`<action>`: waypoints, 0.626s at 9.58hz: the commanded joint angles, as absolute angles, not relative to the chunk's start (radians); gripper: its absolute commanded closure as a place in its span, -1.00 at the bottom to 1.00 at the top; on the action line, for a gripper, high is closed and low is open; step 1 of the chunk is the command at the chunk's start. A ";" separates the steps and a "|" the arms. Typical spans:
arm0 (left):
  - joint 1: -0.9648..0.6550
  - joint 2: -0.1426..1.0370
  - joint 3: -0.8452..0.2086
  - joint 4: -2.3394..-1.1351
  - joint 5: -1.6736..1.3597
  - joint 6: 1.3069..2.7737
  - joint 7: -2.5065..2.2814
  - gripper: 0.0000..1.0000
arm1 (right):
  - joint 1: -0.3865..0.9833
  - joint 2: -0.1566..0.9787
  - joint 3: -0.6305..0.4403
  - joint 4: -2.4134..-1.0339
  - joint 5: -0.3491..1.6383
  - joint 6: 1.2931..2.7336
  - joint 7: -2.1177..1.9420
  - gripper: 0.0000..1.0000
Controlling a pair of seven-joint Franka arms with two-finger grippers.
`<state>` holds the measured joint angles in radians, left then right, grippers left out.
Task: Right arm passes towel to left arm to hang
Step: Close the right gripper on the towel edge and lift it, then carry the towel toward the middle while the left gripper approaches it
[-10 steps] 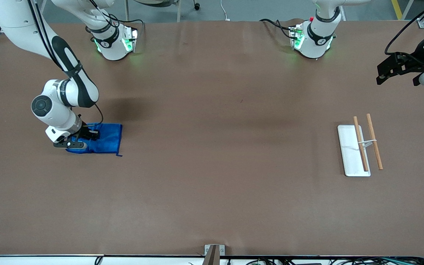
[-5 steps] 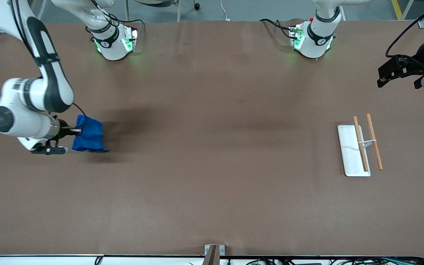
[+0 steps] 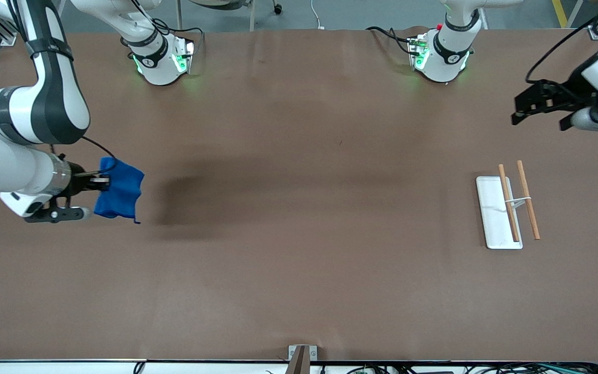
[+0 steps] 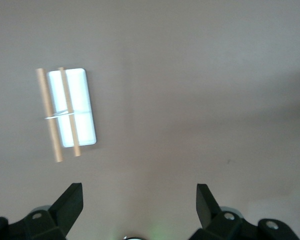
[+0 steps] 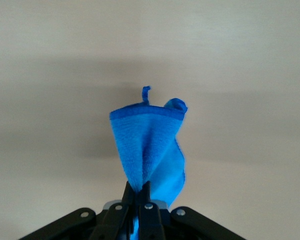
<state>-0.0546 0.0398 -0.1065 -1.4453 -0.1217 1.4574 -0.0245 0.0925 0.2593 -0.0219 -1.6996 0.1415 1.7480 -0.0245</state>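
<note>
The bright blue towel [image 3: 120, 193] hangs bunched in the air over the table at the right arm's end, pinched at one edge. My right gripper [image 3: 103, 181] is shut on it. In the right wrist view the towel [image 5: 151, 148] droops from the closed fingers, its small loop [image 5: 146, 93] at the hanging end. My left gripper [image 3: 542, 110] is up in the air over the left arm's end of the table, open and empty. The left wrist view shows its two fingertips [image 4: 72, 199] spread wide over bare table.
A white flat base [image 3: 492, 213] with two wooden rods [image 3: 528, 206] joined by a thin wire lies toward the left arm's end; the left wrist view shows this rack [image 4: 70, 110] too. Both arm bases [image 3: 161, 59] stand along the table's edge farthest from the front camera.
The right gripper lifted the towel off the table, so it now hangs bunched in the air. The left gripper drifted slightly toward the table's middle, still open.
</note>
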 commanded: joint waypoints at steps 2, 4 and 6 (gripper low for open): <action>-0.078 0.104 -0.114 -1.616 -0.402 1.682 0.041 -1.00 | 0.145 0.273 -0.012 -1.674 0.438 1.810 -0.018 1.00; -0.055 0.135 -0.110 -1.748 -0.599 1.807 0.212 -1.00 | 0.216 0.276 -0.012 -1.675 0.646 1.888 -0.017 1.00; 0.000 0.227 -0.112 -1.813 -0.899 1.818 0.364 -1.00 | 0.280 0.278 -0.012 -1.674 0.826 1.952 -0.018 1.00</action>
